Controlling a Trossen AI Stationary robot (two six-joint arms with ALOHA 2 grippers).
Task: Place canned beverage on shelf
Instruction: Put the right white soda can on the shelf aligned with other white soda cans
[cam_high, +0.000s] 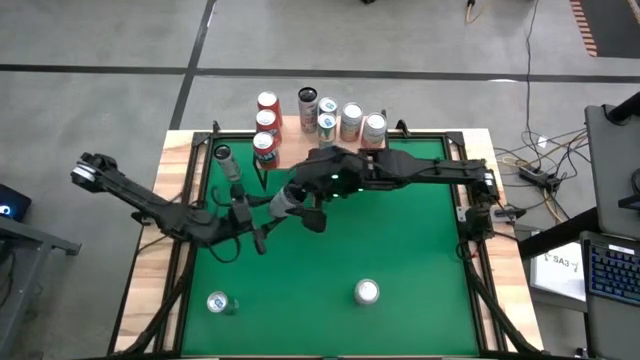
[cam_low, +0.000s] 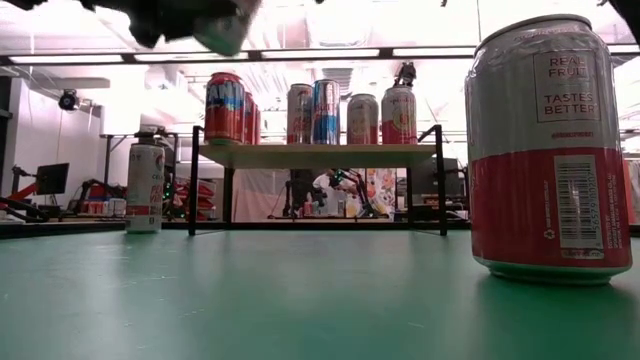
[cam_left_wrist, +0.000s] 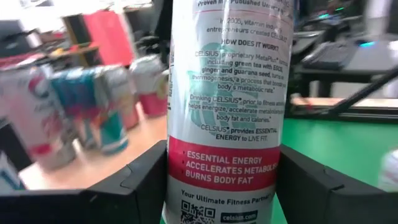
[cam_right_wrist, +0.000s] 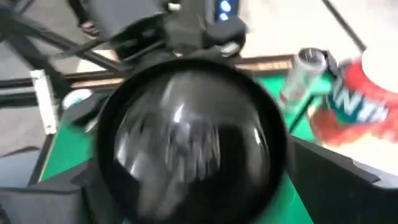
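A white canned beverage with a red band (cam_left_wrist: 224, 112) is held high above the green table between my two grippers; it also shows in the high view (cam_high: 284, 204) and at the top of the low view (cam_low: 222, 28). My left gripper (cam_left_wrist: 224, 193) is shut on it. My right gripper (cam_right_wrist: 186, 186) is open, with one finger on either side of the can's dark round end (cam_right_wrist: 186, 137); whether they touch it I cannot tell. The shelf (cam_low: 320, 155), with a light wood top on black legs, stands at the table's far edge with several cans on it. My left gripper pinches the can's lower body, at the red band (cam_left_wrist: 186, 165), between its two fingers (cam_left_wrist: 140, 183). The fingers come level and lie across the can. The can is tilted in the hold, lifted clear of the table.
A silver can (cam_high: 222, 156) stands on the table left of the shelf. Two more cans stand near the table's near edge, one at the left (cam_high: 218, 302) and one at the centre (cam_high: 367, 292). The middle of the green table (cam_high: 400, 240) is bare. Cables and desks lie beyond the table's right side.
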